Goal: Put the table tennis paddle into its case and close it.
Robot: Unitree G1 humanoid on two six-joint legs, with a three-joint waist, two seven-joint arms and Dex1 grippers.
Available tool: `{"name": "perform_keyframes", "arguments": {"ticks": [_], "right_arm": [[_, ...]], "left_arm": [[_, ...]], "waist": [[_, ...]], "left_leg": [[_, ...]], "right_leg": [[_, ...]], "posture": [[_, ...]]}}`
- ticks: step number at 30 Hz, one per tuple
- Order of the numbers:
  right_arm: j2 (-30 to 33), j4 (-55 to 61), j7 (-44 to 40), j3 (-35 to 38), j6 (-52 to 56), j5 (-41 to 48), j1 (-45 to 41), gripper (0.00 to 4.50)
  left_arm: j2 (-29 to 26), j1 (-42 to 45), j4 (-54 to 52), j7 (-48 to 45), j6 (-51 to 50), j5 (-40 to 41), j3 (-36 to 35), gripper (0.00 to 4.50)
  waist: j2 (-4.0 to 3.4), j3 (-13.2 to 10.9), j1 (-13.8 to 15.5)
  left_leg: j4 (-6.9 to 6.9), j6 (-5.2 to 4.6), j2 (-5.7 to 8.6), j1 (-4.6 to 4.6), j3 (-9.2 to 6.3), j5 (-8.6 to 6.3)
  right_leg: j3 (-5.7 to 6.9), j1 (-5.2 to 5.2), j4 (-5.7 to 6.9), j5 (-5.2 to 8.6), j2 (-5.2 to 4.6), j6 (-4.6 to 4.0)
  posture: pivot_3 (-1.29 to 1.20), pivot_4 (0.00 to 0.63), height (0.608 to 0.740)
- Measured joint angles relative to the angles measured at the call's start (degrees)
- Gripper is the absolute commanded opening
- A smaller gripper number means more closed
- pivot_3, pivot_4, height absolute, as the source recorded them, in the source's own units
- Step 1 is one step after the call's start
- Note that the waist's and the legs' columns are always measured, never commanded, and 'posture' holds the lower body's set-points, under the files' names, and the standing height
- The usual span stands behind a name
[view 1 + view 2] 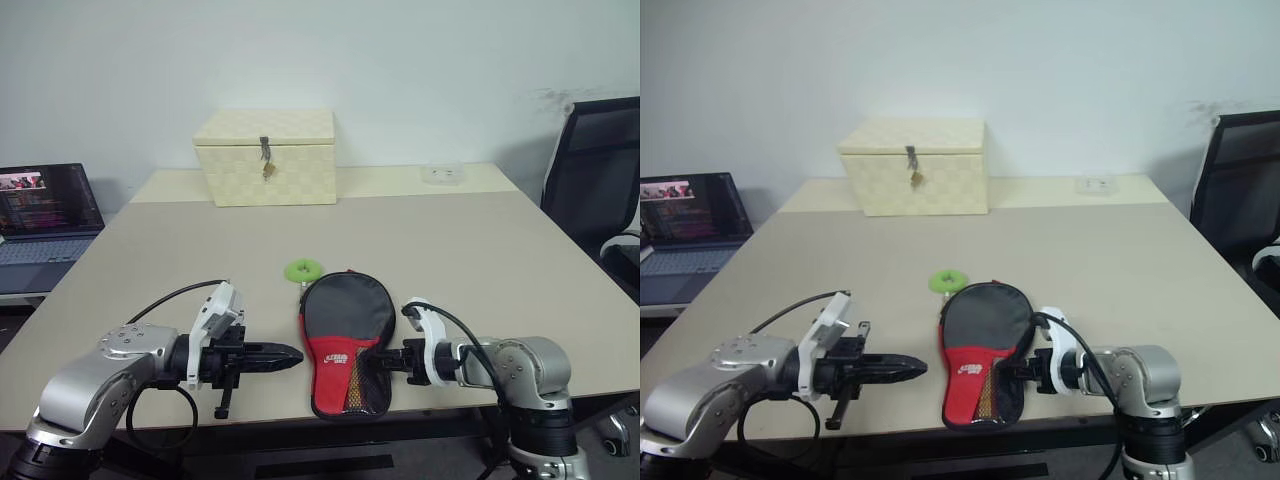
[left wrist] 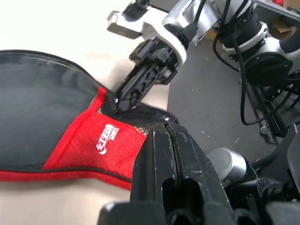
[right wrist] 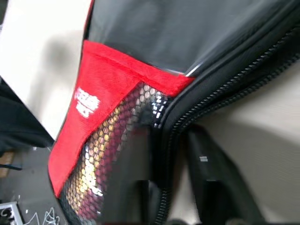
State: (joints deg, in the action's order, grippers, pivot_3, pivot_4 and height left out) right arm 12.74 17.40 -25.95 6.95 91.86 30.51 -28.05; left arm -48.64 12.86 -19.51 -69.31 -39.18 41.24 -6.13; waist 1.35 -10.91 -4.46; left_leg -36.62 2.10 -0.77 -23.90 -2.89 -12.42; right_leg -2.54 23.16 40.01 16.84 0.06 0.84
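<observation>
Your case (image 1: 343,335) lies flat at the near edge of the surface (image 1: 480,250), handle end toward you and reaching that edge, round end toward the middle. The table tennis paddle (image 3: 93,183) appears to be inside already: striped wood shows through the mesh at the handle end.

Your right claw (image 1: 385,361) sits at the case's right side by the handle end, its fingers (image 2: 136,89) against the zipper seam; whether they pinch the seam or stand released I cannot tell. I judge this placement serves the closing step, steadying the case by its edge.

Your left claw (image 1: 285,355) is clenched on nothing, pointing at the case's left side, near but apart from it. It looks free to go to the green ring tag.

The green ring tag (image 1: 303,270) lies just beyond the round end. The cream box (image 1: 266,156) stands well apart at the far edge. Open surface lies on both sides and beyond; toward you the drop-off is immediate, so a pull toward you risks dragging the case off.
</observation>
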Motion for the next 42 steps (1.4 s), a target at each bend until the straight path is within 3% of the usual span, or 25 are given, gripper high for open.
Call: {"name": "perform_keyframes", "arguments": {"ticks": [4,6,9,14,19,27,37,42], "right_arm": [[12.0,5.1,-4.3,-4.3,-3.4,1.7,0.5,3.76],[14.7,7.0,-6.6,-4.9,-6.1,2.4,-0.1,4.48],[15.6,6.8,-10.0,-6.1,-11.8,3.8,-3.8,4.48],[9.7,3.0,-10.6,-8.5,-21.3,3.8,-9.7,4.48],[6.7,-2.5,-7.7,-17.2,-27.3,-1.7,-7.5,4.50],[4.7,-3.9,-5.9,-19.2,-30.4,-4.1,-6.3,4.50],[2.8,-4.2,-1.9,-19.4,-30.8,-5.2,-5.8,4.50],[2.5,-4.0,0.4,-19.3,-30.3,-5.4,-4.9,4.50]], "left_arm": [[0.0,0.6,2.5,2.3,1.0,-1.2,-0.9,0.00],[0.1,1.1,3.7,3.1,1.2,-1.7,-1.0,0.00],[1.4,2.7,5.1,5.2,2.4,-2.9,-1.0,0.00],[6.7,9.4,12.9,13.5,8.3,-10.3,0.4,0.00],[9.9,15.5,22.9,19.9,11.6,-17.8,2.3,1.63],[16.9,29.7,45.9,24.4,18.5,-28.1,8.1,4.46],[25.7,50.7,83.1,25.9,30.2,-37.6,10.6,4.46],[28.3,53.6,92.9,27.4,32.2,-41.0,10.7,4.46]], "waist": [[0.00,0.0,0.4],[0.01,0.0,0.7],[0.00,0.0,0.7],[0.09,0.0,1.2],[0.10,0.0,1.6],[0.10,0.0,2.6],[0.11,0.0,2.6],[0.11,0.0,2.3]], "left_leg": [[-0.01,0.00,0.04,-0.01,0.01,0.00],[0.00,-0.01,0.01,0.01,0.02,0.00],[0.00,-0.01,-0.04,0.02,0.04,0.00],[-0.04,-0.01,-0.02,0.01,-0.03,0.00],[-0.04,-0.01,0.10,-0.17,-0.03,0.00],[-0.18,-0.01,0.13,-0.21,-0.11,0.00],[-0.20,-0.01,0.22,-0.30,-0.09,-0.01],[-0.18,-0.01,0.21,-0.30,-0.10,-0.01]], "right_leg": [[0.04,-0.02,-0.04,0.11,0.00,0.20],[0.04,-0.02,-0.05,0.12,0.01,0.21],[0.01,0.01,-0.04,0.12,0.05,0.21],[0.04,-0.04,-0.04,0.10,0.12,0.19],[0.07,0.05,-0.07,-0.08,-0.03,0.04],[0.24,0.04,-0.01,-0.09,0.02,0.05],[0.24,0.06,-0.04,-0.09,0.01,0.07],[0.24,0.09,-0.02,-0.09,0.05,0.06]], "posture": [[0.00,0.150,0.740],[0.00,0.150,0.740],[0.00,0.150,0.740],[0.00,0.150,0.740],[0.00,0.150,0.740],[0.00,0.150,0.740],[0.00,0.150,0.740],[0.00,0.150,0.740]]}}
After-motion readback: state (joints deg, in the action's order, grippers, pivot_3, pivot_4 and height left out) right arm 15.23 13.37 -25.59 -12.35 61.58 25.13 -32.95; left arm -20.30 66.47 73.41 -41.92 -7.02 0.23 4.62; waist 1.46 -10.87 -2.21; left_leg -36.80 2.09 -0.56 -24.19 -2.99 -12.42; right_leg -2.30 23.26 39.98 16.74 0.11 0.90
